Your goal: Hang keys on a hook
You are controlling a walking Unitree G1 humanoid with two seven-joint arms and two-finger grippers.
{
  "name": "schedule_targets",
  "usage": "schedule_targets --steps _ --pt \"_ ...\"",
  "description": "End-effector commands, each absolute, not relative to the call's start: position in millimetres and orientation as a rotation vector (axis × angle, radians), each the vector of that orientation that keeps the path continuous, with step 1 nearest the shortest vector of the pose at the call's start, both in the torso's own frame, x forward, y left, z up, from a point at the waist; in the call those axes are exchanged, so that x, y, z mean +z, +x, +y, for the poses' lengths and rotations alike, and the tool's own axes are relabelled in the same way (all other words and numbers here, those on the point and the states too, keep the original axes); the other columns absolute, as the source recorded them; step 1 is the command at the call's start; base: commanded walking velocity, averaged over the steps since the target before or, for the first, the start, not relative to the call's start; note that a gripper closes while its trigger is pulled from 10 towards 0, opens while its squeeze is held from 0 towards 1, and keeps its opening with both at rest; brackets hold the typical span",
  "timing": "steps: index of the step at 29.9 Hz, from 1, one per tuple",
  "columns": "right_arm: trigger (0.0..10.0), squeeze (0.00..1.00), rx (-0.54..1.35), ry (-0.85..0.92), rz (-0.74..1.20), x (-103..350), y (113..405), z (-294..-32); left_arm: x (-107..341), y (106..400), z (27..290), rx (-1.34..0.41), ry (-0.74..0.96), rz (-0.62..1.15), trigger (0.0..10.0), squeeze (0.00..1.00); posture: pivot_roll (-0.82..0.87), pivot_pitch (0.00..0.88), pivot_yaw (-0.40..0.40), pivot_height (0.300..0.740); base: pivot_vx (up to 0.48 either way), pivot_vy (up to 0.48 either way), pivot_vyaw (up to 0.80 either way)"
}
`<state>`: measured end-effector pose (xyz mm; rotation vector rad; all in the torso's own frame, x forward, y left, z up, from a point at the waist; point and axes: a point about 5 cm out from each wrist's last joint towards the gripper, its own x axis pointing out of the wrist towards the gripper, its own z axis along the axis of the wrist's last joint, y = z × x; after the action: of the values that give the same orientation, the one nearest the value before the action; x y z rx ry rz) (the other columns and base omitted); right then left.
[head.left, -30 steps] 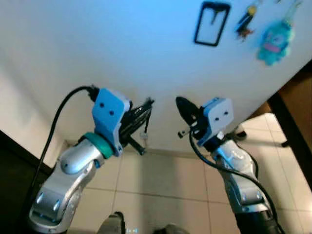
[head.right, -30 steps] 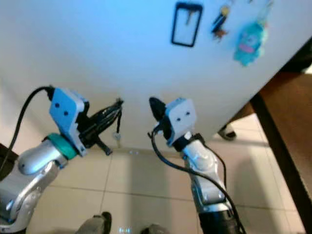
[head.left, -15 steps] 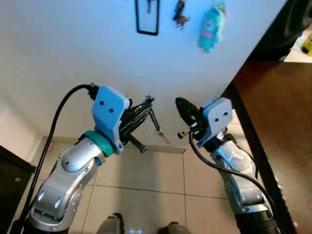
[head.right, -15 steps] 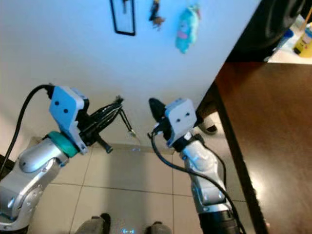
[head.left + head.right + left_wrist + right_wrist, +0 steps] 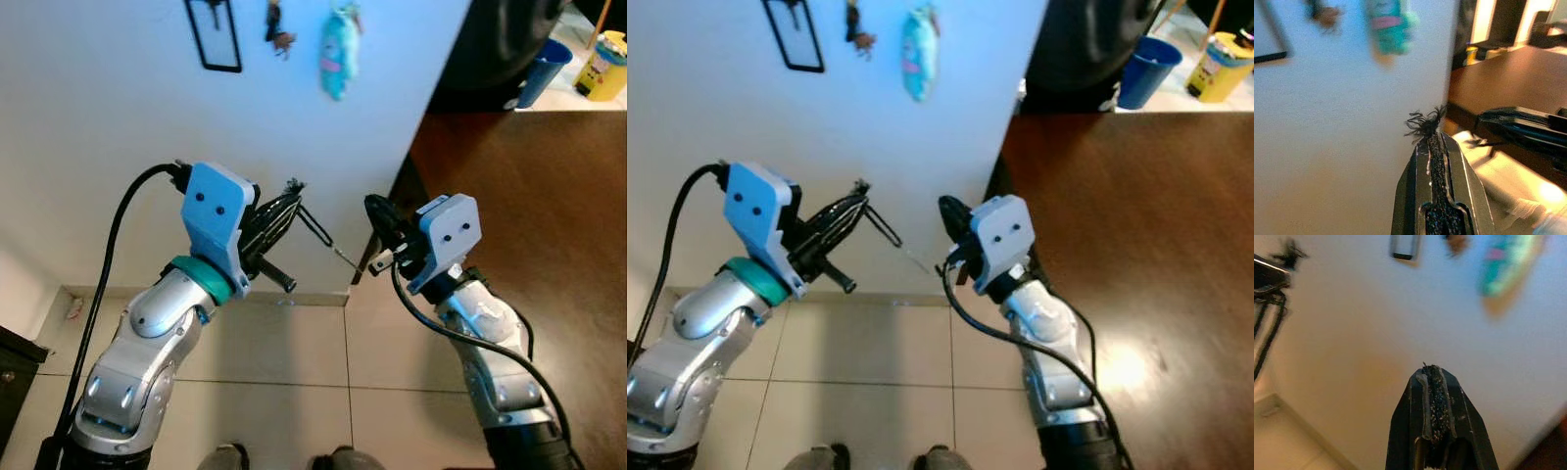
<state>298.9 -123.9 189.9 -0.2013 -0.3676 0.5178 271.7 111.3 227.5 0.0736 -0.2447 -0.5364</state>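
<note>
My left gripper (image 5: 290, 190) is raised before a white wall (image 5: 118, 108) and is shut on the black cord of the keys (image 5: 342, 256). The cord's frayed end (image 5: 1425, 123) sticks out past the fingertips. A small metal key swings out on the loop toward my right gripper (image 5: 377, 208), which is shut with nothing in it, a short way to the right. High on the wall hang a black frame-shaped tag (image 5: 214, 34), a small key bunch (image 5: 277, 23) and a teal plush charm (image 5: 339, 49). The hooks themselves cannot be made out.
A dark brown wooden table (image 5: 529, 166) runs along the right, with a blue cup (image 5: 544, 69) and a yellow bottle (image 5: 609, 54) beyond it. Beige floor tiles (image 5: 294, 392) lie below. A black cabinet corner (image 5: 12, 357) stands at the lower left.
The whole picture has shifted, so the camera turned right: the wall items slid left and the table came into view. The key swung out to the right on its cord.
</note>
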Motion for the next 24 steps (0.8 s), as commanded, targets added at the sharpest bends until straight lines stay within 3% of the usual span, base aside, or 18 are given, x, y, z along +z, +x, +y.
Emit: schedule_targets --steps 1,12,17,19,20,21,24 --pt "10.0 0.00 0.512 -0.196 -0.368 189 297 -129 227 272 110 -0.531 0.077 -0.246 10.0 0.00 0.02 0.084 0.032 0.740 0.382 0.000 0.00" --pt "10.0 0.00 0.516 -0.198 -0.369 189 298 -128 229 273 111 -0.522 0.074 -0.258 10.0 0.00 0.02 0.080 0.032 0.740 0.371 0.000 0.00" --pt "10.0 0.00 0.550 -0.175 -0.384 192 294 -130 242 272 116 -0.523 0.038 -0.319 10.0 0.00 0.02 0.080 0.032 0.740 0.114 0.000 0.00" --pt "10.0 0.00 0.712 -0.095 -0.359 192 281 -126 248 257 111 -0.691 0.057 -0.327 10.0 0.00 0.03 0.086 0.025 0.740 0.000 0.000 0.00" --pt "10.0 0.00 0.712 -0.095 -0.359 192 281 -126 248 257 111 -0.691 0.057 -0.327 10.0 0.00 0.03 0.086 0.025 0.740 0.000 0.000 0.00" --pt "10.0 0.00 0.852 -0.033 -0.326 194 267 -124 249 244 110 -0.830 0.081 -0.313 10.0 0.00 0.03 0.096 0.024 0.740 0.000 0.000 0.00" --pt "10.0 0.00 0.959 0.013 -0.294 199 254 -126 250 232 112 -0.943 0.105 -0.295 10.0 0.00 0.03 0.100 0.024 0.740 0.000 0.000 0.00"
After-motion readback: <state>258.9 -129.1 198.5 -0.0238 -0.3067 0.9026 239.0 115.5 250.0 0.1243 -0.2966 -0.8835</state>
